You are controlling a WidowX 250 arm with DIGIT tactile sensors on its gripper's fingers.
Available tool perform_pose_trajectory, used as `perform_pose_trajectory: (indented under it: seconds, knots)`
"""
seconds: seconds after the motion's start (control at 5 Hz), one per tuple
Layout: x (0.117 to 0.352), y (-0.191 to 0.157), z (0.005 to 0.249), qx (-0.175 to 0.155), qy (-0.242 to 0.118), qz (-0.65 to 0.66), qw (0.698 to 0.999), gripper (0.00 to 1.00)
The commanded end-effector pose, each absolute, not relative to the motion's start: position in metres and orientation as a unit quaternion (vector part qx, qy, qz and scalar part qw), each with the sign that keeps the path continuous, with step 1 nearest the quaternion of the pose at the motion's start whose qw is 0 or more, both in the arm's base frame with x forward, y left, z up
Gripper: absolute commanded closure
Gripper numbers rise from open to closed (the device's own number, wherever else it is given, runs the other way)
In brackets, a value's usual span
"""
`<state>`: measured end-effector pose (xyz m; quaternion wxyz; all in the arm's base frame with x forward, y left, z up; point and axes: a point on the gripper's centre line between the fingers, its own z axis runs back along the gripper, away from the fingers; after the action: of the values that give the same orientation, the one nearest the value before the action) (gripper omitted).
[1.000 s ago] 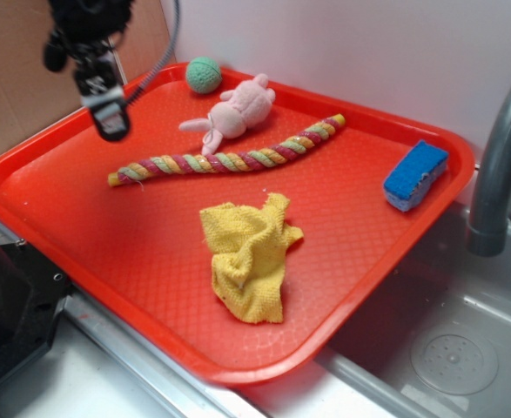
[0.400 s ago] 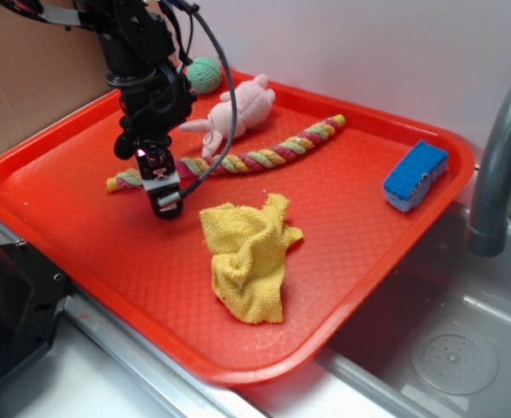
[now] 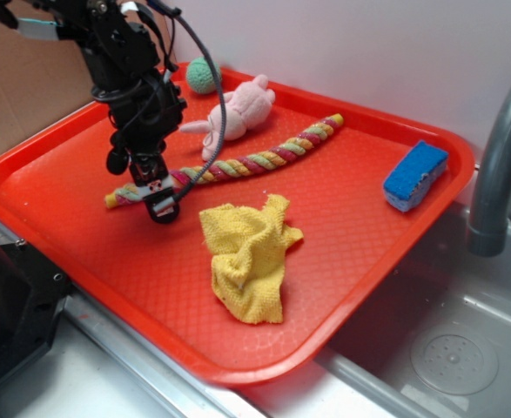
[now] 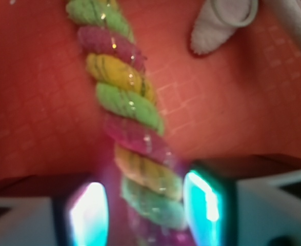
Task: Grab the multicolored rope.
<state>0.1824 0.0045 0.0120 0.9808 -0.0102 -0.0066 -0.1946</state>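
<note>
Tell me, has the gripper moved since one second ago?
Yes. The gripper has come down from above the tray's far left rim onto the rope, near its left end, closer to the yellow cloth.

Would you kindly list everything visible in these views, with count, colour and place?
multicolored rope: one, yellow, pink-red and green, diagonal across tray's far half
plush bunny: one, pink, behind rope
ball: one, green, tray's far corner
cloth: one, yellow, crumpled, tray centre
sponge: one, blue, tray's right edge
tray: one, red, beside sink
faucet: one, grey, right edge
gripper: one, black, straddling rope near its left end, jaws open
</note>
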Motion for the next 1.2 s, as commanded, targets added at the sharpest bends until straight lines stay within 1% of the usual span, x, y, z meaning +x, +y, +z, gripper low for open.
perform_pose_trajectory:
  seconds: [0.0, 0.2, 0.4, 0.6, 0.8, 1.0]
  knots:
    - [0.134, 0.007, 0.066, 0.002, 0.034, -0.187, 0.982, 1.00]
    - [0.181, 0.014, 0.115, -0.017, -0.003, -0.125, 0.992, 1.00]
    - [0.186, 0.016, 0.167, 0.002, -0.019, -0.052, 0.998, 1.00]
    - [0.194, 0.009, 0.217, 0.020, -0.031, -0.029, 0.999, 1.00]
    - [0.194, -0.001, 0.246, 0.032, -0.045, -0.028, 0.998, 1.00]
    - [0.190, -0.005, 0.248, 0.027, -0.057, 0.000, 0.998, 1.00]
